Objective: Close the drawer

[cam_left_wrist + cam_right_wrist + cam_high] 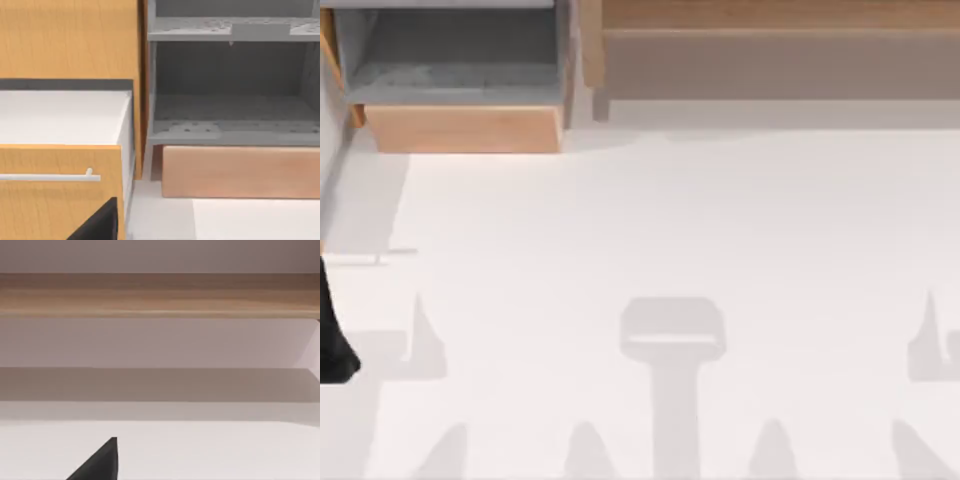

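No writing or brand marks appear on anything here. The drawer (60, 195) stands pulled out from the wooden cabinet (70, 40) at the table's (670, 230) far left, its pale bar handle (50, 176) facing the left gripper (97, 225); I cannot tell whether either gripper's fingers are spread or clenched

Spreading wide, flat white table (670, 230); bearing light wooden cabinet with grey compartment (460, 90) at far left corner.
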Controlling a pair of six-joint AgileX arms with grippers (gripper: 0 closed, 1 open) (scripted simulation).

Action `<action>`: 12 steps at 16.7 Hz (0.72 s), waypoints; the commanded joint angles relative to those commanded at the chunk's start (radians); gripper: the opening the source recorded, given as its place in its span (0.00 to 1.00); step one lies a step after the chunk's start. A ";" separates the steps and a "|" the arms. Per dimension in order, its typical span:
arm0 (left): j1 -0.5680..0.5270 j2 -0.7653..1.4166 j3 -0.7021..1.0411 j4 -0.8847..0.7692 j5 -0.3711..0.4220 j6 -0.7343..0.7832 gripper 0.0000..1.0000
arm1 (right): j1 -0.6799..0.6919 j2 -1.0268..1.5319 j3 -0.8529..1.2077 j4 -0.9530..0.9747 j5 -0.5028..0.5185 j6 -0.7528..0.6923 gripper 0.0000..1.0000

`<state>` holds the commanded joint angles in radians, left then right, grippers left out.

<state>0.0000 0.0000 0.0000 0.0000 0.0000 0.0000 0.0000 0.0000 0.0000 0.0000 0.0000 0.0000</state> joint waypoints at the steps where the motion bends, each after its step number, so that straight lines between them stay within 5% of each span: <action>1: 0.000 0.000 0.000 0.000 0.000 0.000 1.00 | 0.000 0.000 0.000 0.000 0.000 0.000 1.00; 6: -0.044 0.112 0.058 0.085 -0.048 0.005 1.00 | 0.000 0.000 0.000 0.000 0.000 0.000 1.00; 12: -0.191 0.538 0.232 0.343 -0.188 0.007 1.00 | 0.000 0.000 0.000 0.000 0.000 0.000 1.00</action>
<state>-0.1907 0.5383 0.2317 0.3435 -0.1878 0.0073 0.0000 0.0000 0.0000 0.0000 0.0000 0.0000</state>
